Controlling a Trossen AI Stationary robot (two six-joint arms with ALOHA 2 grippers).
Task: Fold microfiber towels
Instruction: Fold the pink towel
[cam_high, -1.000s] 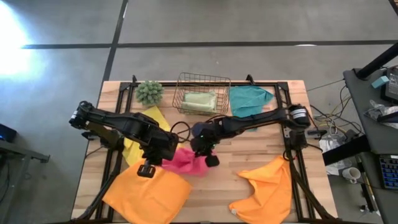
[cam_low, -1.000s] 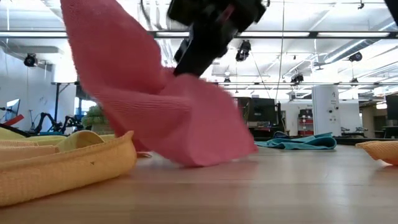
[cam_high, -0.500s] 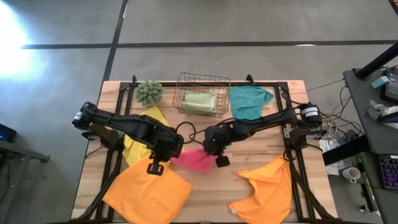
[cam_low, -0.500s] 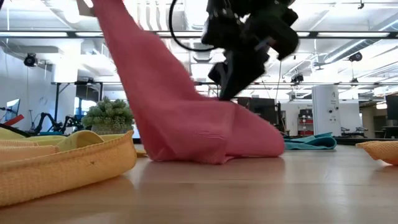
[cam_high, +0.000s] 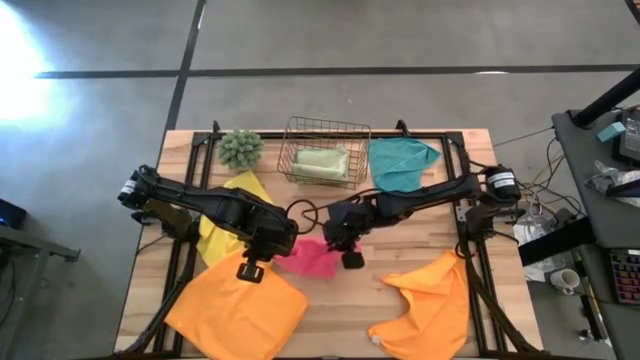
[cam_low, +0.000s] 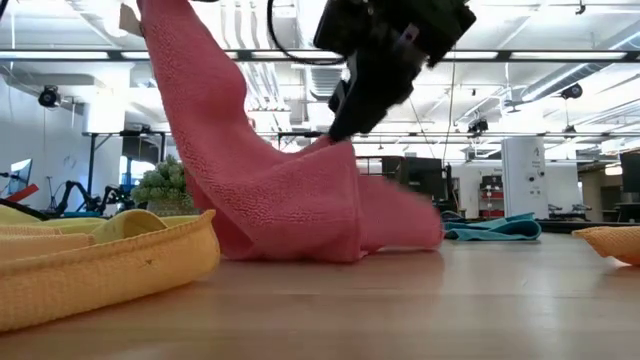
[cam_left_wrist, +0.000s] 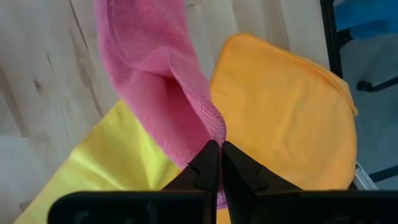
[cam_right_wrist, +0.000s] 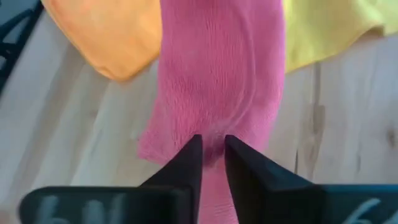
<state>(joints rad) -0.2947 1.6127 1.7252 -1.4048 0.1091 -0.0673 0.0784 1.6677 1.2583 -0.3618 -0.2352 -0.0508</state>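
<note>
- Tabletop (cam_high: 420, 245) carrying six towels: two orange towels (cam_high: 238, 305) lying at the near edge, yellow towel (cam_high: 212, 240) sitting under the left arm, teal towel (cam_high: 400, 162) lying at the far edge, sage towel (cam_high: 320, 162) resting folded in the wire basket (cam_high: 325, 150).
- Pink towel (cam_high: 310, 258) hanging mid-table between both arms, lower part bunching on the wood, long axis running from gripper to gripper.
- Left gripper (cam_high: 252, 268) clamping one pink corner, holding it high, as in the left wrist view (cam_left_wrist: 214, 158).
- Right gripper (cam_high: 347, 255) releasing the opposite edge, fingers opening on cloth (cam_right_wrist: 211, 149).
- Judging both arms about equally near, only the left still gripping; next move likely depending on pulling apart along that axis to flatten the cloth.
- Compared with one second ago: right gripper sitting farther right, left gripper shifting slightly right too, cloth stretching wider and dropping lower onto the tabletop.
</note>
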